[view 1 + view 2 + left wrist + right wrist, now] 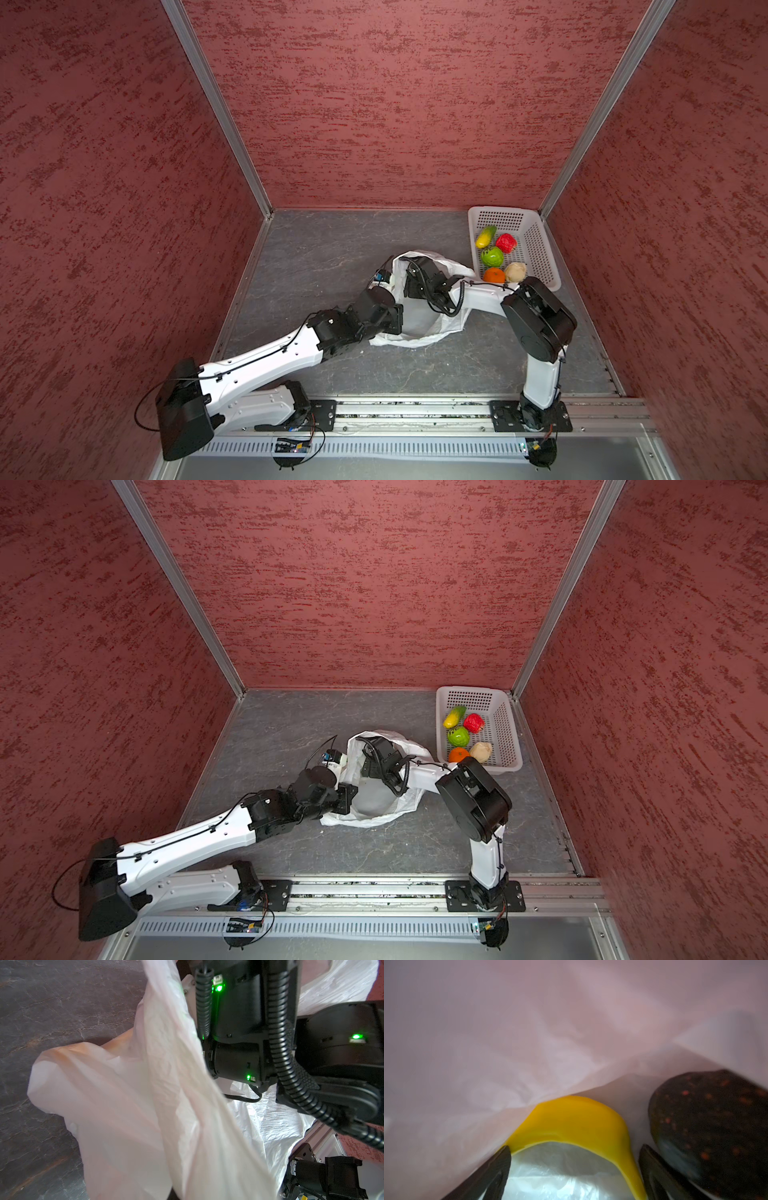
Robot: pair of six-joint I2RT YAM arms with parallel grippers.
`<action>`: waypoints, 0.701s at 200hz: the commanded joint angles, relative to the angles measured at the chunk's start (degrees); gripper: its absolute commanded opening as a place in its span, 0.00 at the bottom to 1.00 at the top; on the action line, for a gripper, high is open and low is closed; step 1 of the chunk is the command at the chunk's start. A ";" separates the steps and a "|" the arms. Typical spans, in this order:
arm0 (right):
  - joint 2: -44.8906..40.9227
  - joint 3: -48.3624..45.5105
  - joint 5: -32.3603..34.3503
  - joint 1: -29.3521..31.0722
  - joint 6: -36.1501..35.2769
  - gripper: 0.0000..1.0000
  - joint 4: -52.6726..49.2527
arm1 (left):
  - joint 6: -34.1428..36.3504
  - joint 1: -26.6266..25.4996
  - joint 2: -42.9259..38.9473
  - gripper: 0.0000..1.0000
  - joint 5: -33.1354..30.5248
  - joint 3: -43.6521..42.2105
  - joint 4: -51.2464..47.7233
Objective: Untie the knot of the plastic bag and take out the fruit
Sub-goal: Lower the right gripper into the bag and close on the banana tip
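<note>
Right now the plastic bag [419, 334] lies in the middle of the grey worktop [316, 253], and in both top views its mouth is wide open. The left arm [270, 357] reaches to the bag's left rim. The left jaws are closed tight on the thin plastic there and hold that side up. In the left wrist view the plastic hangs in a long white fold. The right arm [486, 296] bends over and goes down into the bag's mouth, so the top views hide the right jaws. In the right wrist view the right jaws are spread wide and hold nothing. Their two dark fingers [496, 1172] stand one on each side of a yellow banana [571, 1118] that lies inside the bag. I cannot tell if they touch it. A dark fruit [708, 1126] with little orange dots sits just beside the banana, close to one finger. A white basket [540, 249] stands in the far right corner of the worktop, near the bag. In it lie a yellow-green fruit [486, 236], a red berry [506, 242], a green apple [493, 257], an orange ball [494, 275] and a beige round fruit [515, 271].
</note>
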 commanded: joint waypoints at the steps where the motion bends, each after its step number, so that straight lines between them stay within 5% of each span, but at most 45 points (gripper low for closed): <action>1: 0.94 -1.36 -5.43 -0.50 -1.96 0.96 2.96 | -0.30 -0.42 0.51 0.00 -0.17 0.17 1.24; 110: -5.20 -10.50 -21.71 -0.42 -2.88 0.95 12.94 | -0.08 -1.32 1.25 0.00 -2.54 -0.35 1.86; 140: -5.91 -8.91 -19.54 -0.37 -4.83 0.95 9.47 | -0.10 -1.13 1.42 0.00 -2.44 -0.55 1.82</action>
